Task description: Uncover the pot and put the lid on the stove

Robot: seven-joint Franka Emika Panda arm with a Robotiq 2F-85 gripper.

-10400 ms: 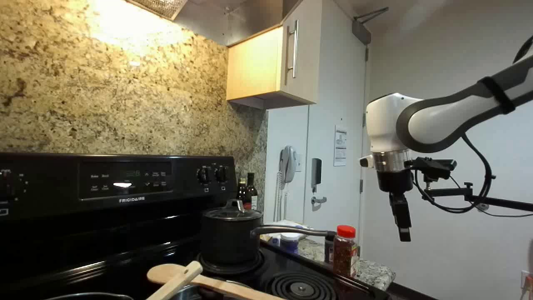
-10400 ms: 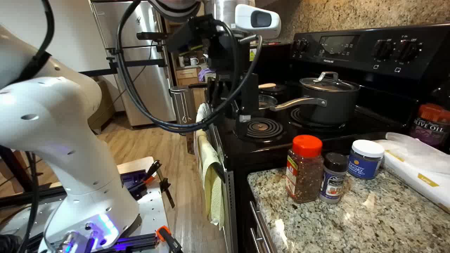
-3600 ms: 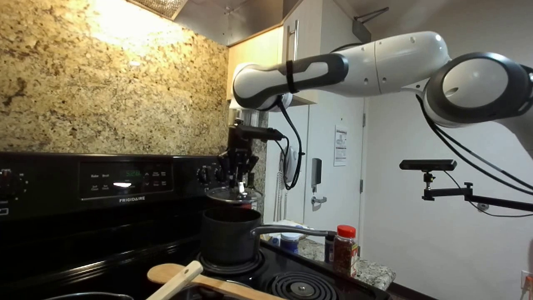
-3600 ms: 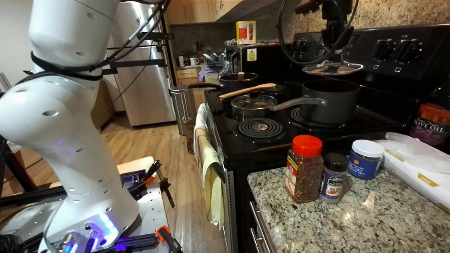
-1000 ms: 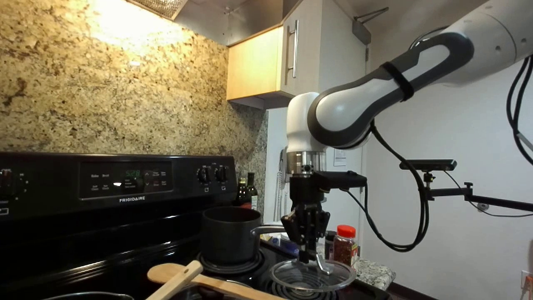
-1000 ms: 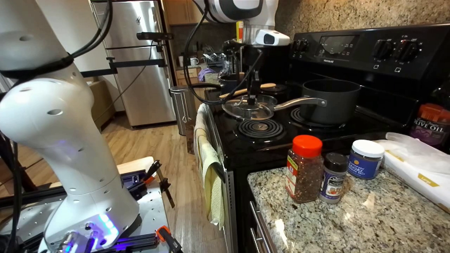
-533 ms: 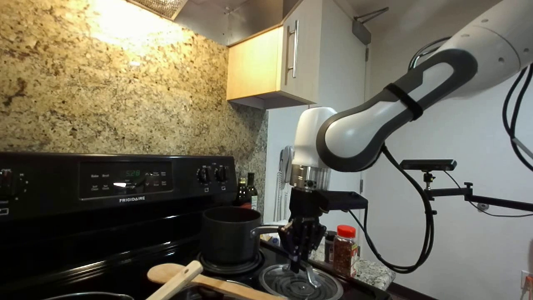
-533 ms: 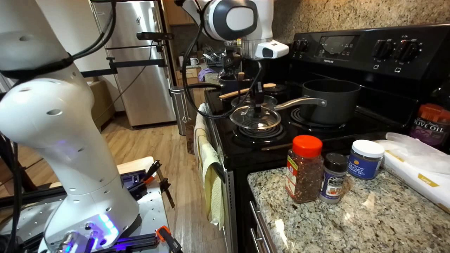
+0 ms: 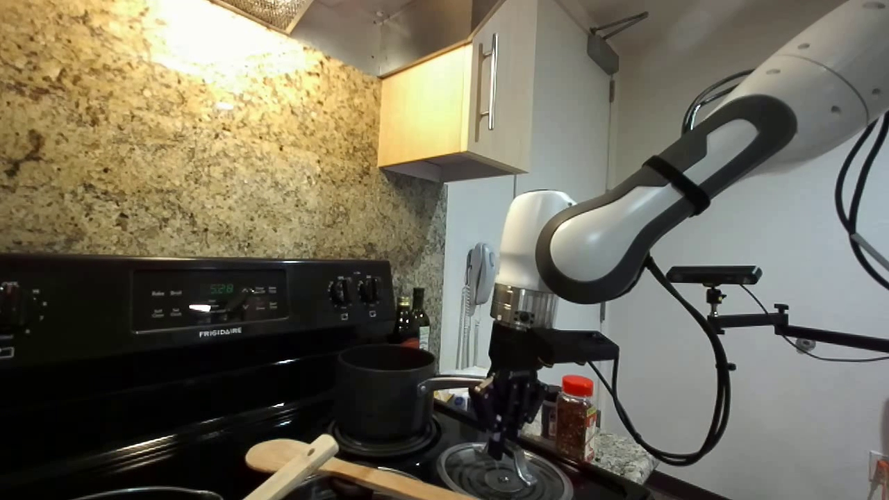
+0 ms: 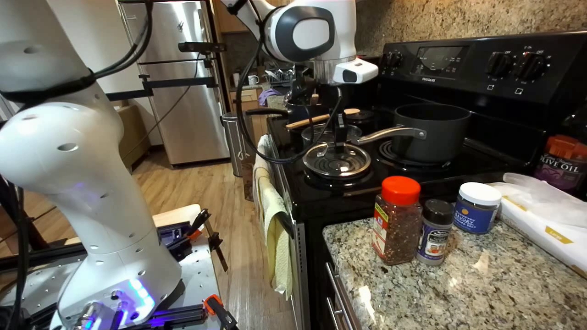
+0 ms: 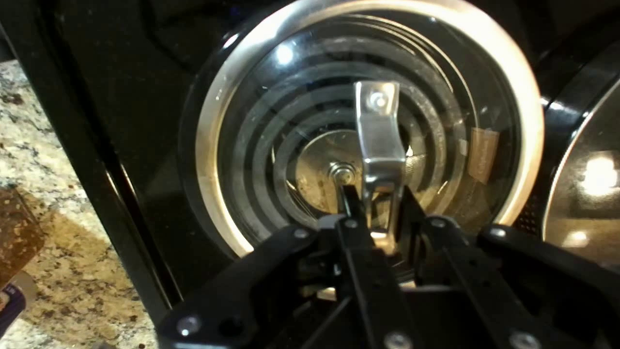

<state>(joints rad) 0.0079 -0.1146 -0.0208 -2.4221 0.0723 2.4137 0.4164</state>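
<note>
The dark pot (image 9: pixel 385 396) stands uncovered on a rear burner of the black stove (image 10: pixel 504 158), its inside dark. The round glass lid (image 10: pixel 341 167) with a metal rim lies level over the front coil burner in both exterior views, seemingly resting on it. In the wrist view the coil shows through the lid's glass. My gripper (image 11: pixel 377 194) is shut on the lid's metal handle (image 11: pixel 380 133), one finger on each side of the strap. From above the lid, the gripper (image 10: pixel 339 140) points straight down in an exterior view.
The pot's long handle (image 10: pixel 390 133) reaches close to my gripper. Beside the lid stands a glass-covered pan (image 10: pixel 316 133) with a wooden spoon (image 10: pixel 323 118) across it. A red-capped jar (image 9: pixel 576 417) and other jars stand on the granite counter (image 10: pixel 390 293).
Earlier the lid sat on the pot; it was gripped, lifted off and carried to the front burner. Over the last second, my gripper lowered with it and the lid levelled out over the coil.
</note>
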